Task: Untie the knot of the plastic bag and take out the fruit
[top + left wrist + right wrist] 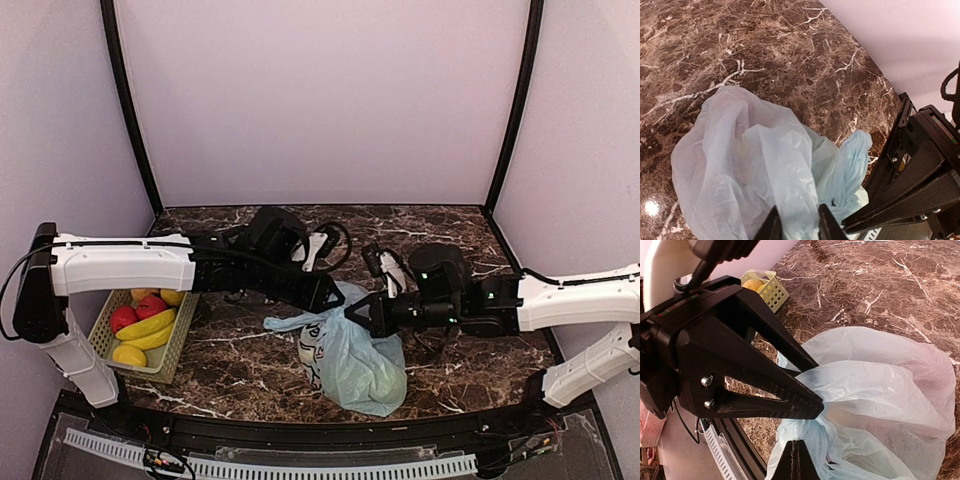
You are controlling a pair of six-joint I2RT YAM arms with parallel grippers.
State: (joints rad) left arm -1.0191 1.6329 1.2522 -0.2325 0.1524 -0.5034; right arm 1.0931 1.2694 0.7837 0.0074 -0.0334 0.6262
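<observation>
Two grippers on one bag (345,365) is what I am working with. My left gripper (338,297) is still closing on a fold of the pale plastic near the top. My right gripper (352,312) sits just beside it, fingers pressed together with plastic bunched around them, so I read it as pinching the bag.

The bag lies on the marble table (240,370) between the arms, near the front edge. The fruit (383,385) is inside, with only a faint green round shape showing through the plastic. I cannot pick out the knot itself; I judge it is hidden in the gathered plastic between the two tips.

To do this well, I want to draw the two holds apart slowly and sideways, low over the table, so the twist loosens rather than tightens. The film is thin, and a hard tug could tear it or lift the whole bag. The basket (172,355) of bananas and apples sits well apart at the left.
</observation>
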